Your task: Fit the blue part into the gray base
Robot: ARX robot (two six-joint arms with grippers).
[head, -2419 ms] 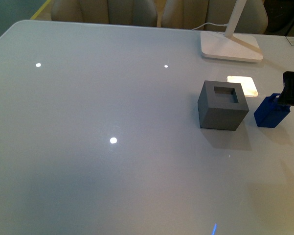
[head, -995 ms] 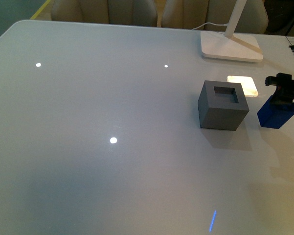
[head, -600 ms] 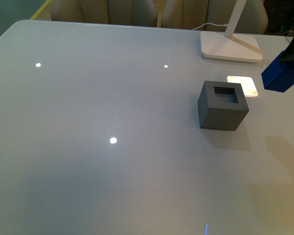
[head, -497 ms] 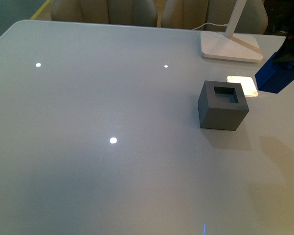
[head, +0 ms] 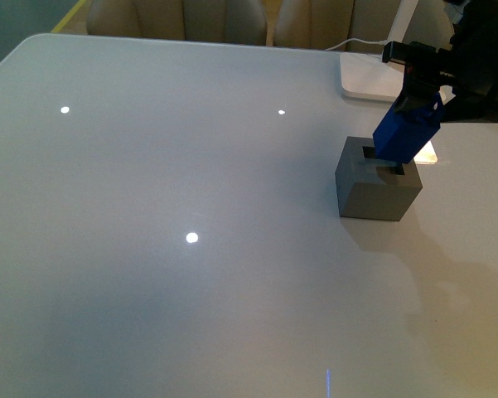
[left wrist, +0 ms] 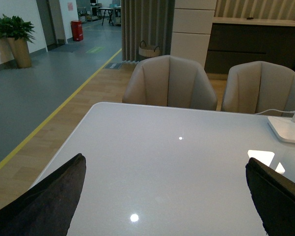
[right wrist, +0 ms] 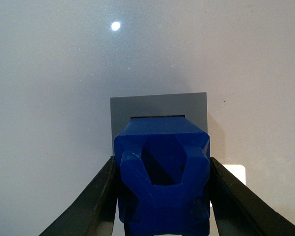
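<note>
Deep-blue plastic block with looped handle, held over matte gray cube-shaped base on glossy white bench.
Right gripper: jaws closed on the block's two sides, handle end toward the wrist camera. Block tilted, lower end at the mouth of the base's square top hole; whether it has entered cannot be told. Left gripper: jaws spread wide, holding nothing.

Blue part tilted at right of frame, lower end right over the gray base's square top hole.
</note>
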